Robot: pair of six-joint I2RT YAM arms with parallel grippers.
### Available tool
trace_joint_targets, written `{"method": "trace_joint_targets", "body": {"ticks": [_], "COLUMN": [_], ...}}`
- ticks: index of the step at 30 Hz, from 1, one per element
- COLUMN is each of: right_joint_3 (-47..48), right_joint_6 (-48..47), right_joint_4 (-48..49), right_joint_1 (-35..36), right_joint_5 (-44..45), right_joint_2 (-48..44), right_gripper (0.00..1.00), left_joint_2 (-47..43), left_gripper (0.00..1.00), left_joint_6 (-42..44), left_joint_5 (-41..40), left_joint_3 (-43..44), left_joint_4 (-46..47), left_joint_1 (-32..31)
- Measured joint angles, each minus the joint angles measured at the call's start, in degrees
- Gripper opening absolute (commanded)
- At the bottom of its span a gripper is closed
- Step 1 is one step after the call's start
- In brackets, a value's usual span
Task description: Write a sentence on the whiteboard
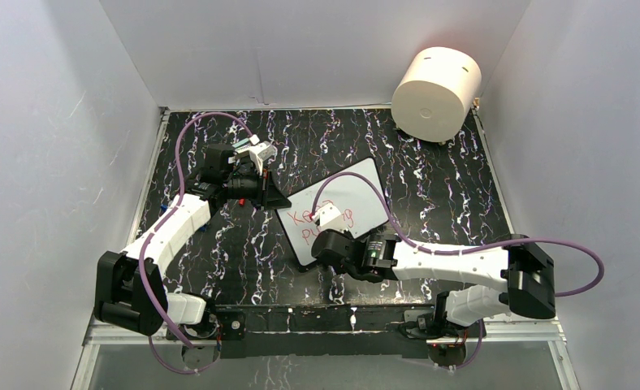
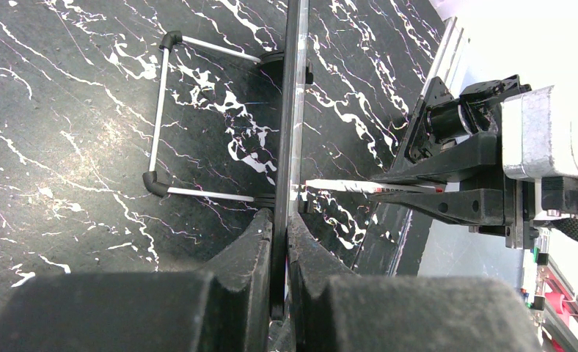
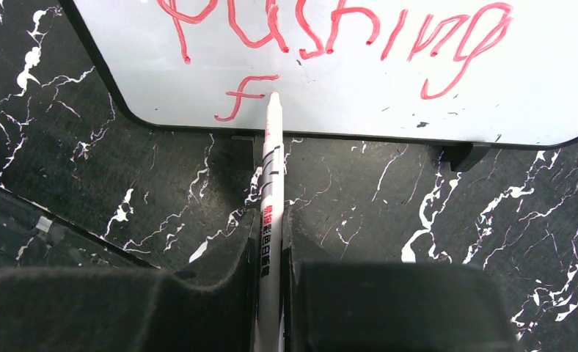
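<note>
One red F point(image 3: 242, 94) on whiteboard point(image 3: 550, 88) — clear at right wrist, not overhead.

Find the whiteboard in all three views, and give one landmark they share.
Top view: whiteboard at centre, tilted, partly under the right arm.
Left wrist: whiteboard edge-on, a thin dark vertical strip clamped in the left tool.
Right wrist: whiteboard across the top, marker tip touching it.
Shared landmark: the black marbled table.
</note>
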Motion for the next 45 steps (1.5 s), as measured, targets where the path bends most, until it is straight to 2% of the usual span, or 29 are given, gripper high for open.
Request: {"method": "trace_joint_targets", "body": {"ticks": [45], "right_joint_3": [0.0], "right_joint_6": [-1.3], "right_joint_4": [-0.6], "right_joint_1": [-0.8], "right_joint_5": [-2.2], "right_joint_2": [2.5], "right_gripper": [0.0], "left_joint_2": [0.0], "left_gripper": [0.0], "left_joint_6": [0.0], "left_joint_5": [0.0], "left_joint_3": [0.0], "left_joint_4": [0.0], "left_joint_1": [0.0]}}
